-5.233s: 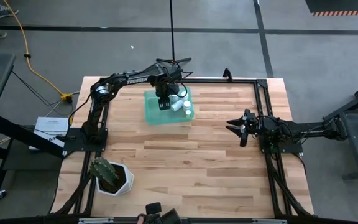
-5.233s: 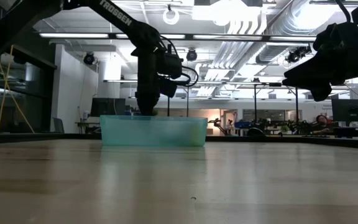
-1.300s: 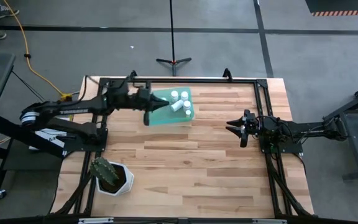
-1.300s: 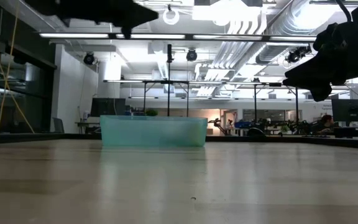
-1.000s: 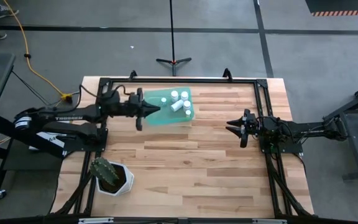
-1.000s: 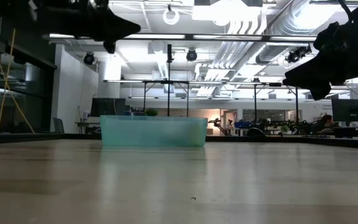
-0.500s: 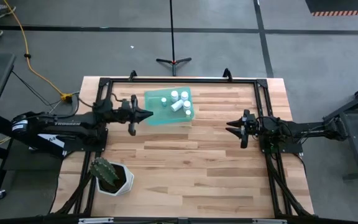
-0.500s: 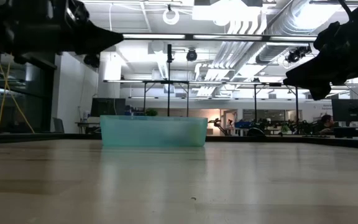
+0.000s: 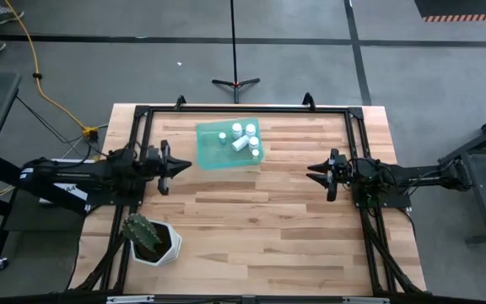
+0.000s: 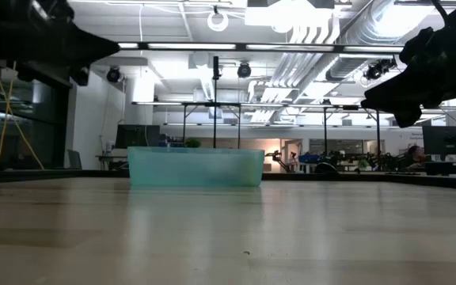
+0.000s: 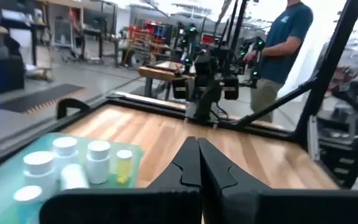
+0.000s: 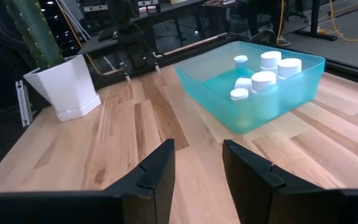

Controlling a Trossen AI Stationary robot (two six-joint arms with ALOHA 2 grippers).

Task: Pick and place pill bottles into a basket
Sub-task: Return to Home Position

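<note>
You have, left to right:

- **Left gripper**: above the left side of the pale wooden table, near the basket. Its dark fingers are pressed together on nothing.
- **White hexagonal pot with a green cactus**: at the table's left edge, well apart from the basket.
- **Translucent teal rectangular plastic basket**: left of centre.
- **Small white-capped pill bottles**: several, all inside the basket, toward its right end.
- **Right gripper**: over the table's right half, well apart from the basket. Its fingers are spread and it is empty.
</note>
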